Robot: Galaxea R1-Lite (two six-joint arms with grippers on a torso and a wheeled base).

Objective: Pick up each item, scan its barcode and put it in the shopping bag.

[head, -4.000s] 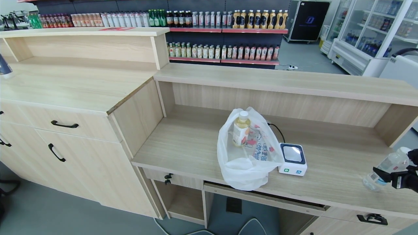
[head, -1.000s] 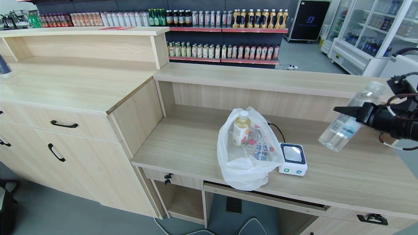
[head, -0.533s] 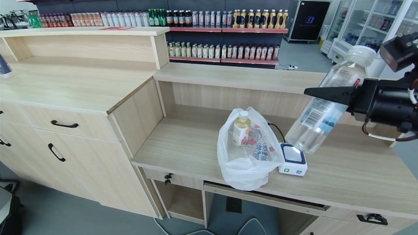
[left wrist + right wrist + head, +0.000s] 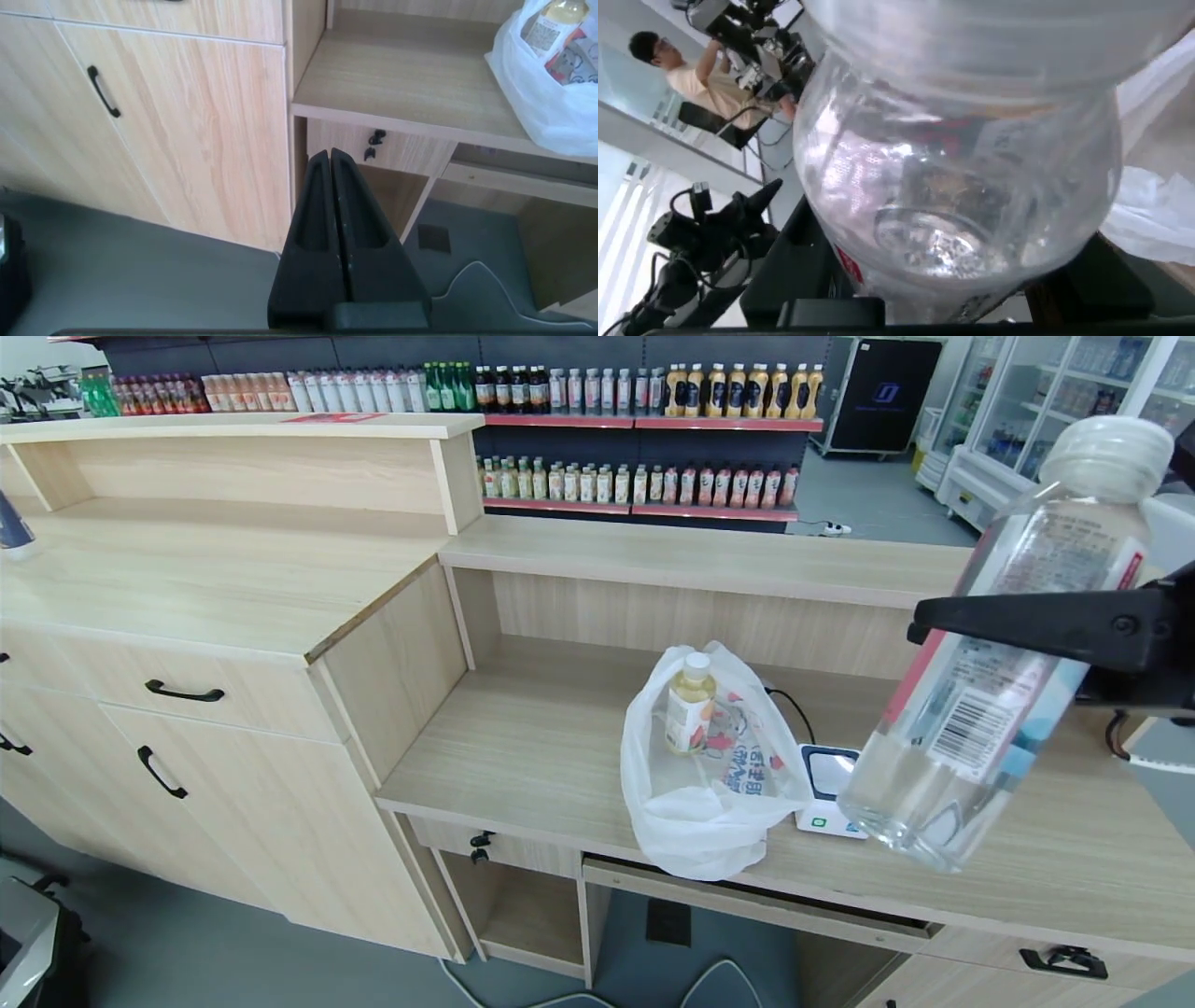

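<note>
Aloft, btl (image 4: 971, 728) in R hand (image 4: 1008, 625), half-hiding scanner (image 4: 820, 793), bag (image 4: 691, 812) beside

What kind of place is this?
Probably a convenience store checkout: shelves of bottled drinks behind the wooden counter, glass-door fridges, and a barcode scanner beside the shopping bag.

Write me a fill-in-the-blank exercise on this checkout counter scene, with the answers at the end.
1. The right gripper holds the water bottle; in the head view its base hides part of the ____.
2. The yellow drink bottle stands inside the white ____.
3. The left gripper holds nothing and is ____.
Answers: scanner; bag; shut.
</note>
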